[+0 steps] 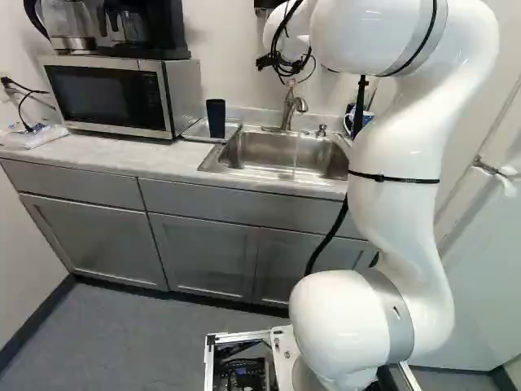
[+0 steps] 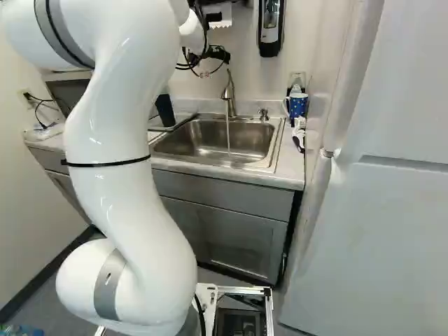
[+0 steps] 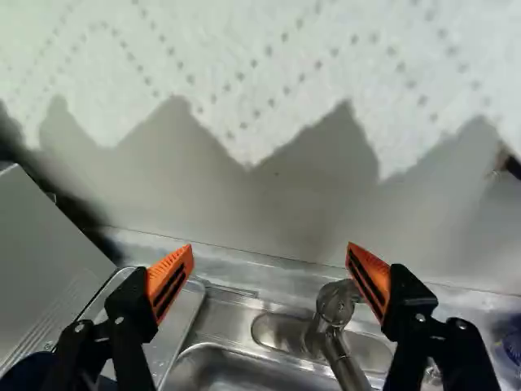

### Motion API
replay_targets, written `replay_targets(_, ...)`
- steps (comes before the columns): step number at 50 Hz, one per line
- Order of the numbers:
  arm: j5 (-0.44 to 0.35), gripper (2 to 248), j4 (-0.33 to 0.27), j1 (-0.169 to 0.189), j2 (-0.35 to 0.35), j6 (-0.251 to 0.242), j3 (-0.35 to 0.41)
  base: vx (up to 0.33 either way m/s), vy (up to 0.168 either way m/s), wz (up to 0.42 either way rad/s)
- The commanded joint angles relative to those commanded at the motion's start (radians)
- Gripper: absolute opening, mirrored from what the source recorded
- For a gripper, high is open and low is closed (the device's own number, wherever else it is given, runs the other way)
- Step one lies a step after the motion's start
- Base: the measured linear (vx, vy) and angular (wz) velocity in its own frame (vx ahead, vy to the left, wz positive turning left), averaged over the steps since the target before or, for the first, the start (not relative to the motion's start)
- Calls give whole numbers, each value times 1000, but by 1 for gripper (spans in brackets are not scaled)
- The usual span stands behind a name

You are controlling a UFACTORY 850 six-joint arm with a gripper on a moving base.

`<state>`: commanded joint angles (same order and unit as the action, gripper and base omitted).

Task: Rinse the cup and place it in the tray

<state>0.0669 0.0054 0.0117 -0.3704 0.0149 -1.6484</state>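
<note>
My gripper (image 2: 208, 54) hangs above the sink (image 2: 210, 136), near the wall. In the wrist view the gripper (image 3: 270, 273) stands open, nothing between its orange pads. The faucet (image 3: 335, 314) lies just beyond one finger. Water (image 2: 227, 133) runs from it into the basin. A dark blue cup (image 1: 216, 118) stands upright at the metal tray (image 1: 195, 130), between microwave and sink; in the wrist view only a dark part of it shows beside one finger.
A microwave (image 1: 114, 94) with a coffee maker (image 1: 142, 28) on top stands left of the tray. White dotted paper (image 3: 269, 73) hangs close before the wrist camera. A blue patterned mug (image 2: 297, 105) stands right of the sink, near a soap pump (image 2: 263, 114). A dispenser (image 2: 271, 24) hangs above.
</note>
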Motion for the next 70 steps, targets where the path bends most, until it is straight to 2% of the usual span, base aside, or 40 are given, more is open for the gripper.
replay_targets(28, 38, 247, 0, 0, 31, 0, 37, 0, 0, 0)
replay_targets(70, 86, 247, 0, 1, 153, 0, 176, 0, 0, 0)
